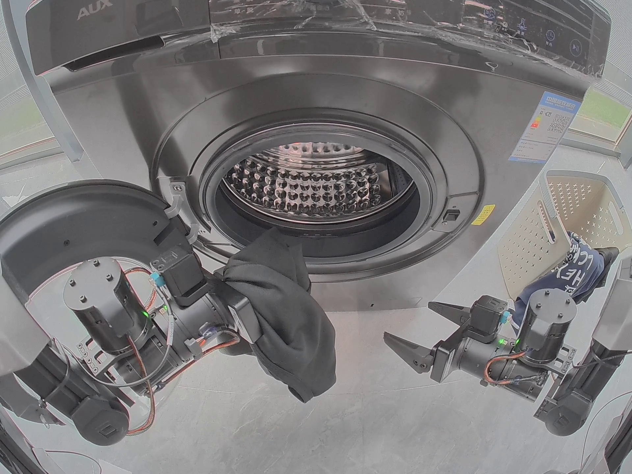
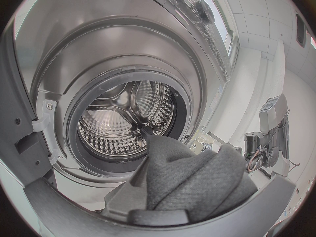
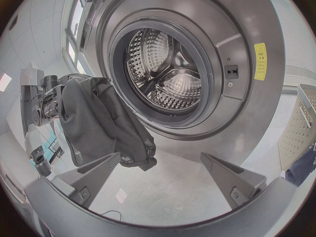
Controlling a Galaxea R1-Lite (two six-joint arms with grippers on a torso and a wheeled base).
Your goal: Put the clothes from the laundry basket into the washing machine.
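A black garment [image 1: 286, 311] hangs from my left gripper [image 1: 247, 297], which is shut on it just below and in front of the washing machine's open drum [image 1: 315, 182]. In the left wrist view the dark cloth [image 2: 194, 178] bunches over the fingers, with the drum [image 2: 121, 122] straight ahead. My right gripper [image 1: 428, 334] hovers open and empty above the floor, lower right of the machine; its fingers [image 3: 98, 171] frame mostly bare floor. The cream laundry basket [image 1: 566, 232] stands at the right with a blue printed garment [image 1: 573, 278] inside.
The machine's door [image 1: 72, 232] is swung open at the left, behind my left arm. Grey tiled floor [image 1: 368, 416] spreads in front of the machine. The basket [image 3: 301, 125] sits close to my right arm.
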